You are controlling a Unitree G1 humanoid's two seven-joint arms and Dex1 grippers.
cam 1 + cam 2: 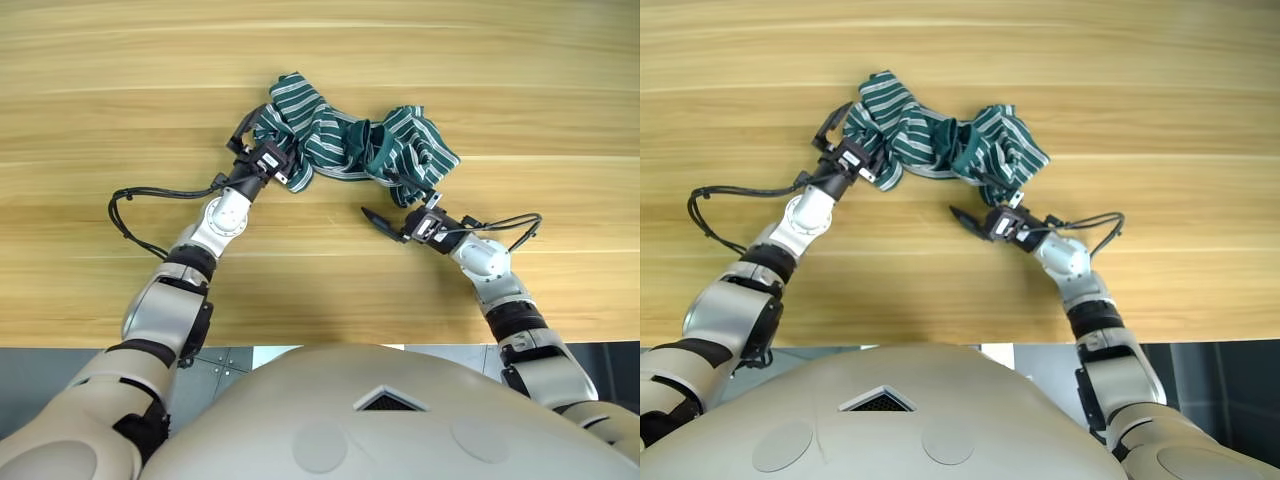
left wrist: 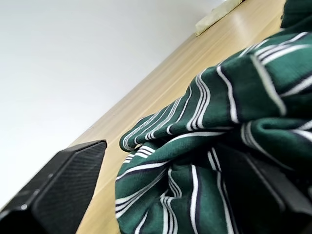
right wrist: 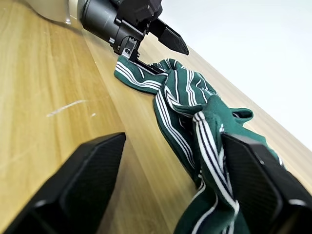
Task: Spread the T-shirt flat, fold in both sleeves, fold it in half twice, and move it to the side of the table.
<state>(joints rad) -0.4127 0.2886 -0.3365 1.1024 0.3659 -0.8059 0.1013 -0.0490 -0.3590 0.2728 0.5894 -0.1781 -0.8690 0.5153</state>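
A green T-shirt with white stripes [image 1: 345,140] lies crumpled in a long bunch on the wooden table [image 1: 120,90]. My left gripper [image 1: 262,148] is at the bunch's left end, open, with a fold of the cloth [image 2: 204,161] lying between its fingers [image 2: 58,190]. The right wrist view shows one of those fingers [image 3: 170,39] above the shirt's edge and the other beneath it. My right gripper [image 1: 385,197] is at the near right end of the shirt, open and low over the table. The striped hem [image 3: 209,141] lies close to one of its fingers [image 3: 258,185].
Bare wood runs all around the shirt, far side and both ends. The table's front edge [image 1: 330,343] is close behind my arms. A loose cable [image 1: 130,215] loops beside my left forearm. A pale object [image 2: 217,17] lies far off on the table.
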